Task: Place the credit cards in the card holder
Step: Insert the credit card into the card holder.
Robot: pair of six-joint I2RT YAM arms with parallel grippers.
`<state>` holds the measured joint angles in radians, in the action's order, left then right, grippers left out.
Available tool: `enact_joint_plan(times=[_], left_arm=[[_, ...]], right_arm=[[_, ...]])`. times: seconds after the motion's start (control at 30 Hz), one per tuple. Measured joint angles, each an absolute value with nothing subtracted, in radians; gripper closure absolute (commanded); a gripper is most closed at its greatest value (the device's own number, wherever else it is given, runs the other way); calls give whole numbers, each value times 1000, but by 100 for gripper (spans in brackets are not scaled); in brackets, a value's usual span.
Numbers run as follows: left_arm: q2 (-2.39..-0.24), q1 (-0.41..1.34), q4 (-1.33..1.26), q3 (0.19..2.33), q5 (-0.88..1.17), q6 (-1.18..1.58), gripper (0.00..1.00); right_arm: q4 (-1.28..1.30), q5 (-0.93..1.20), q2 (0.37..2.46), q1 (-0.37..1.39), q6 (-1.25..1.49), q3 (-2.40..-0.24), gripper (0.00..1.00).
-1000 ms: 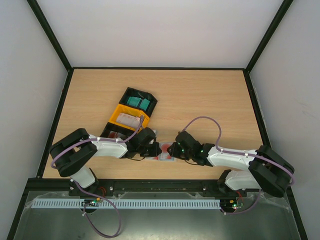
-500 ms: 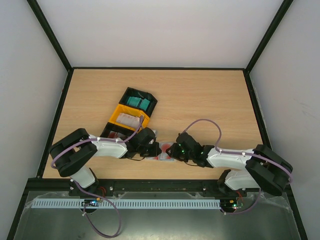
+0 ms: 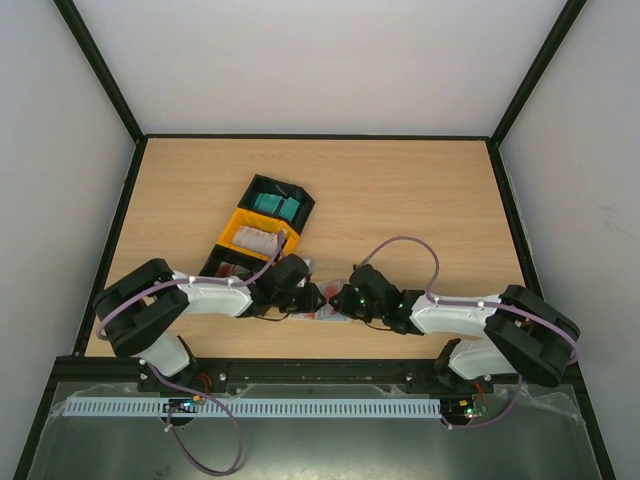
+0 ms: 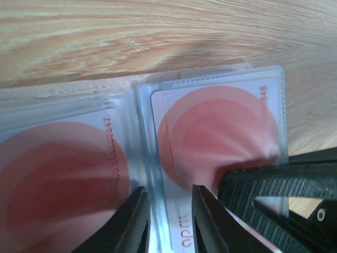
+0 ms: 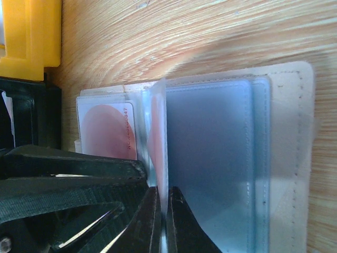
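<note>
The beige card holder lies open on the table between both grippers. Its beige edge frames several clear sleeves. White cards with red circles sit in the sleeves: one on the right leaf, one on the left. My left gripper is slightly open, its tips pressing on the holder either side of the sleeve fold. My right gripper is shut on one upright clear sleeve leaf with a red-marked card in it. In the top view the left gripper and right gripper almost touch.
A row of small bins lies behind the left arm: a black one with teal cards, a yellow one with white cards, and a black one. The yellow bin sits close left of the holder. The left gripper's body crowds the right gripper.
My right gripper has moved left, closer to the left gripper over the holder. The left arm has barely shifted.
</note>
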<state>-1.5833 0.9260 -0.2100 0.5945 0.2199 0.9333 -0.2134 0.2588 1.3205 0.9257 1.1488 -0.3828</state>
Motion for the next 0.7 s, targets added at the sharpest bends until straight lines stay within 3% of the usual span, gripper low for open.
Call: enact_joint_plan(times=[0.23,0.53,0.7], left_arm=[[-1462,920,-90,595,150,927,37],[-1118,863,154,660,-48,898,22],[-949,779,265,696,-129,880,18]], right_arm=[[-95,183,1313,930,1081,-439,98],[197,26,1303,930,960,-564,97],[270,-2,1348,930,923,-619,78]])
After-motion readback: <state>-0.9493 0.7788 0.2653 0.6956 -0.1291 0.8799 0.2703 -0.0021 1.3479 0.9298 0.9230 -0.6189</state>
